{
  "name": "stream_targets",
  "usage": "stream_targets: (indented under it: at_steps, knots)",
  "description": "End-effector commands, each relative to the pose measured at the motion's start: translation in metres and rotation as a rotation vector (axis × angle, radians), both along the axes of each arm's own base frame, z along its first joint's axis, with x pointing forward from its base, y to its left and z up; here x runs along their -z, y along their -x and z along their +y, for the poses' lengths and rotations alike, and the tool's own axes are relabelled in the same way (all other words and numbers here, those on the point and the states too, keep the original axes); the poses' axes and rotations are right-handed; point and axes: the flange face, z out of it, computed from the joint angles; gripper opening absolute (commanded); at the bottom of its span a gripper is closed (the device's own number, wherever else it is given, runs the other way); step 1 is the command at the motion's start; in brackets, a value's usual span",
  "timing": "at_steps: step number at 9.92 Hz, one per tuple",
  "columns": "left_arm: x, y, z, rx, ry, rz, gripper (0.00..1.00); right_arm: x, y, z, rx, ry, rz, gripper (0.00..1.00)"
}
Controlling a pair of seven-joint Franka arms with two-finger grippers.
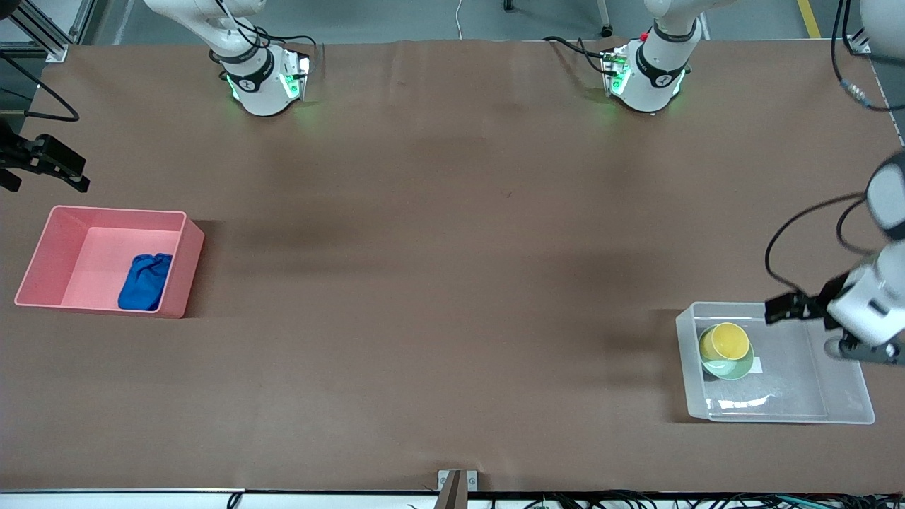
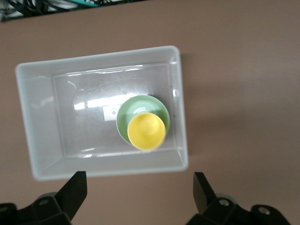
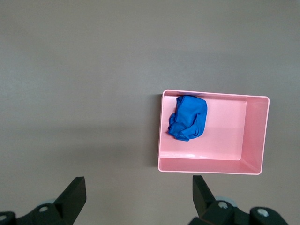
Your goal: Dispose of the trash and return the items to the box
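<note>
The deep-blue wad of trash (image 1: 145,281) lies in the pink bin (image 1: 42,247) at the right arm's end of the table; the right wrist view also shows the wad (image 3: 188,117) in the bin (image 3: 255,136). The yellow cup (image 1: 725,341) sits in the mint-green bowl (image 1: 735,367) inside the clear box (image 1: 841,413). The left wrist view shows the cup (image 2: 146,131), the bowl (image 2: 136,107) and the box (image 2: 28,122) from above. My left gripper (image 1: 838,332) (image 2: 139,192) hangs open and empty over the box's rim. My right gripper (image 1: 42,166) (image 3: 138,194) is open and empty over the table beside the pink bin.
A brown cloth (image 1: 438,283) covers the table. Both arm bases (image 1: 261,85) (image 1: 647,78) stand along the edge farthest from the front camera. The box carries a small white label (image 1: 756,365).
</note>
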Motion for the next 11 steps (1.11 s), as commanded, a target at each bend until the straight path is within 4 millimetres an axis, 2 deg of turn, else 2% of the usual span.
stream_targets:
  at_steps: [1, 3, 5, 10, 11]
  knots:
    - [-0.034, 0.031, -0.021, 0.006, 0.022, 0.029, 1.00, -0.003, 0.001, 0.003, 0.011, 0.000, -0.010, 1.00]
    - [-0.081, 0.061, -0.048, 0.018, 0.016, 0.007, 1.00, -0.003, 0.000, 0.003, 0.011, 0.000, -0.008, 1.00]
    - [-0.104, 0.096, -0.059, -0.028, 0.030, 0.055, 1.00, -0.003, 0.001, 0.003, 0.011, 0.000, -0.010, 1.00]
    - [-0.109, 0.167, -0.074, -0.037, 0.055, 0.084, 1.00, -0.003, 0.000, 0.003, 0.011, 0.000, -0.010, 1.00]
    - [-0.109, 0.175, -0.072, -0.040, 0.053, 0.085, 1.00, -0.004, 0.000, 0.003, 0.011, 0.000, -0.011, 1.00]
